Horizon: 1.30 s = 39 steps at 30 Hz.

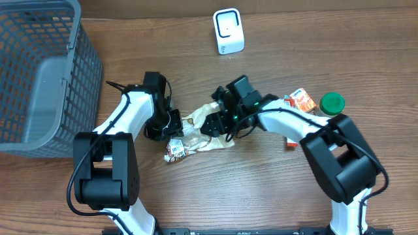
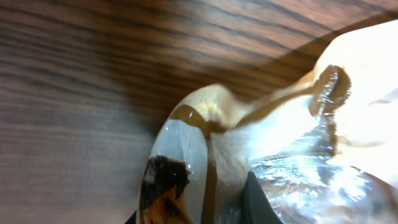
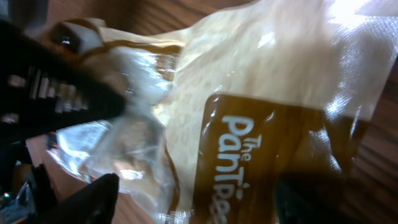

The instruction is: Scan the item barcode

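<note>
The item is a tan and clear snack bag (image 1: pixel 196 134) with a brown label, lying crumpled on the table's middle. My left gripper (image 1: pixel 171 124) is at its left end. In the left wrist view the bag's film (image 2: pixel 280 124) lies between the fingers (image 2: pixel 260 202) of the left gripper (image 2: pixel 199 210), which is shut on it. My right gripper (image 1: pixel 219 124) is over the bag's right part. The right wrist view has the bag (image 3: pixel 261 93) filling the frame and the right gripper (image 3: pixel 199 199) open, a finger on each side. The barcode is visible. A white scanner (image 1: pixel 228 31) stands at the back.
A grey mesh basket (image 1: pixel 39 72) fills the left back corner. An orange packet (image 1: pixel 302 99) and a green-lidded jar (image 1: pixel 332 102) lie behind the right arm. The left arm's dark body (image 3: pixel 50 93) shows close by in the right wrist view.
</note>
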Available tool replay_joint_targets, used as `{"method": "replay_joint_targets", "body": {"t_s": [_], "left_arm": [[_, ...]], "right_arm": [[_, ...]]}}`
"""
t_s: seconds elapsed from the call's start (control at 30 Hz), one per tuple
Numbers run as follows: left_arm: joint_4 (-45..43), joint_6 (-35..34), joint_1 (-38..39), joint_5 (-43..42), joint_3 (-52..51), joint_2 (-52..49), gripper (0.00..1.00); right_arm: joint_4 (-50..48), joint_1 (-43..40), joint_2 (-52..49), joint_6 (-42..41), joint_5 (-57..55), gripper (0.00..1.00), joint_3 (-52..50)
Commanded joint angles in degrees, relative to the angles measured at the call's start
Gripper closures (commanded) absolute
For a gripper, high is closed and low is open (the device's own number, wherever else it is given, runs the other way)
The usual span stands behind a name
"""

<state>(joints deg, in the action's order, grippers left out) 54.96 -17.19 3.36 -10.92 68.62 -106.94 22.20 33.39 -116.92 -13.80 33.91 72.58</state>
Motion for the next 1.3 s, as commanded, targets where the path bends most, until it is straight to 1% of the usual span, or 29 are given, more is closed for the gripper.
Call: {"method": "replay_joint_targets", "body": {"t_s": [0.0,0.13,0.27,0.37,0.47,0.67,0.77,0.83,0.93,0.97,1.03,1.07,1.1,1.17,1.23,1.27], "left_arm": [[2.7,4.3,-0.3,-3.6,5.4,-0.2,0.96],[8.9,7.0,-0.6,-7.5,11.5,-0.2,0.96],[14.0,9.5,-0.8,-12.8,16.6,-0.2,0.96],[15.7,10.0,-0.8,-16.0,18.9,-0.2,0.96],[16.6,12.1,-0.8,-20.0,20.4,-0.2,0.96],[16.7,12.1,-0.8,-20.7,20.6,-0.2,0.96],[16.7,12.1,-0.8,-21.0,20.6,-0.2,0.96],[16.6,12.1,-0.8,-20.9,20.6,-0.2,0.96],[16.3,12.1,-0.8,-20.8,20.6,-0.2,0.96],[16.0,12.1,-0.8,-20.6,20.6,-0.2,0.96],[15.4,12.1,-0.8,-20.5,20.6,-0.2,0.96],[15.0,12.1,-0.8,-20.2,20.6,-0.2,0.93],[14.5,12.1,-0.8,-19.7,20.6,-0.2,0.86],[13.1,12.0,-0.8,-17.8,20.6,-0.2,0.60],[11.4,11.8,-0.8,-15.3,20.6,-0.2,0.45],[10.3,11.8,-0.8,-14.1,20.6,-0.2,0.36]], "right_arm": [[2.3,-3.5,5.6,0.6,0.9,0.14,-0.2],[8.0,-8.5,6.8,0.5,1.0,0.07,-0.2],[11.4,-11.0,6.7,0.6,3.0,0.04,-0.2],[11.3,-11.2,6.7,0.7,8.7,0.02,-0.2],[10.5,-10.8,6.7,0.7,12.7,0.01,-0.2],[6.6,-8.7,6.7,0.7,18.9,0.00,-0.2],[5.0,-7.2,6.7,0.7,19.2,0.02,-0.2],[4.4,-6.3,6.7,0.7,19.2,0.11,-0.2],[2.9,-5.0,6.7,0.7,19.1,0.33,-0.2],[2.4,-4.7,6.7,0.7,19.1,0.42,-0.2],[1.8,-4.4,6.7,0.8,19.1,0.54,-0.2],[1.7,-4.4,6.7,0.8,19.1,0.58,-0.2],[1.7,-4.4,6.7,1.6,18.9,0.64,-0.2],[1.7,-4.4,6.7,3.6,18.8,0.74,-0.2],[1.9,-4.4,6.7,5.3,18.8,0.83,-0.2],[2.1,-4.4,6.7,5.6,18.7,0.87,-0.2]]}}
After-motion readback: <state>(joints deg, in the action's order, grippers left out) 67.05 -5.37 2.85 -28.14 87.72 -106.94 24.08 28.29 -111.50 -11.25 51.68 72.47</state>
